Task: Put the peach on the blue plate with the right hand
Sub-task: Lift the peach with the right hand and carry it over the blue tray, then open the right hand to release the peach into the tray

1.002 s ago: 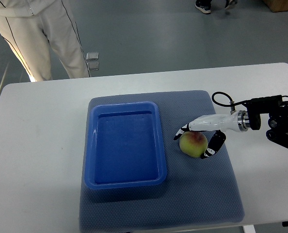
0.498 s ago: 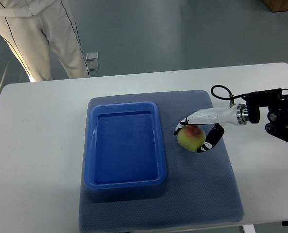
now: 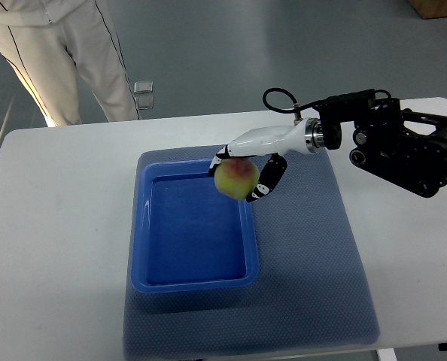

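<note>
R hand (image 3: 242,171) reaches in from the right edge, fingers (image 3: 267,180) curled round the peach (image 3: 236,179) and gripping it. Peach is held up off the surface, over the plate's far right corner, abt above its right rim. Plate (image 3: 143,226) is a deep blue rectangular tray, sitting on a grey-blue mat (image 3: 314,256) on the white desk (image 3: 50,226). Nothing lies in the plate. R arm's black forearm (image 3: 404,147) w/ a cable loop stretches over the desk's far right part. L hand not seen. A person (image 3: 65,53) in light trousers stands beyond the desk's far left edge, only legs showing. Small clear item (image 3: 143,92) on the floor near them; can't tell what it is.
</note>
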